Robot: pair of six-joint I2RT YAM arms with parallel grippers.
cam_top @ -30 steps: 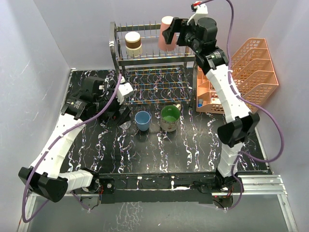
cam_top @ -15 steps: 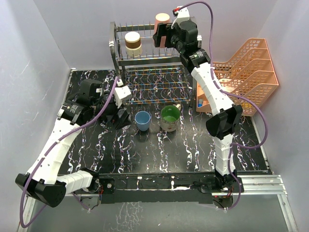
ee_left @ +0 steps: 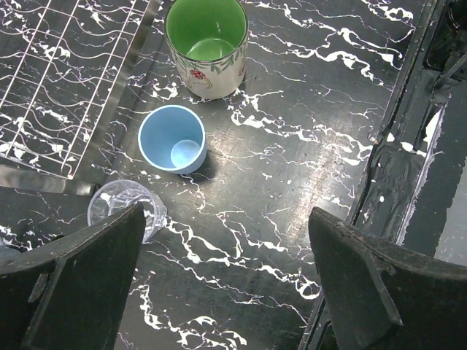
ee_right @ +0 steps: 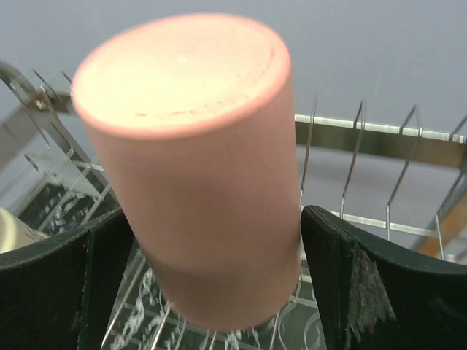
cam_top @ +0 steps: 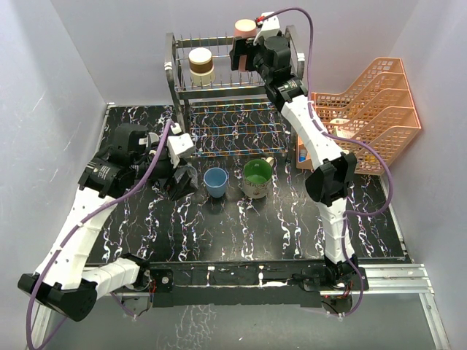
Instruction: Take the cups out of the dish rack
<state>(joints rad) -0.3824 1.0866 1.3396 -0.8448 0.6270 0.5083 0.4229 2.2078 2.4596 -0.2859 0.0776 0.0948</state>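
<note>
The steel dish rack (cam_top: pixel 219 91) stands at the back. A brown-and-cream cup (cam_top: pixel 201 64) sits on its upper tier. My right gripper (cam_top: pixel 245 57) is open around the upside-down salmon-pink tumbler (cam_top: pixel 244 30) over the upper tier's prongs; in the right wrist view both fingers (ee_right: pixel 44 284) flank the tumbler (ee_right: pixel 197 168). The blue cup (cam_top: pixel 215 181), the cream mug with green inside (cam_top: pixel 257 177) and the clear glass (ee_left: pixel 124 208) stand on the table. My left gripper (ee_left: pixel 226 292) is open and empty, above the table beside the glass. Blue cup (ee_left: pixel 174 138) and mug (ee_left: pixel 206 44) lie ahead of it.
Orange mesh stacked trays (cam_top: pixel 372 109) stand right of the rack, close to my right arm. The rack's lower tier (ee_left: pixel 51 80) shows bare wire. The table's front edge (ee_left: pixel 408 182) runs at the right of the left wrist view.
My right arm swung left and turned; the tumbler between its jaws shifted slightly left. My left arm drew back a little from the cups, its gripper staying open.
</note>
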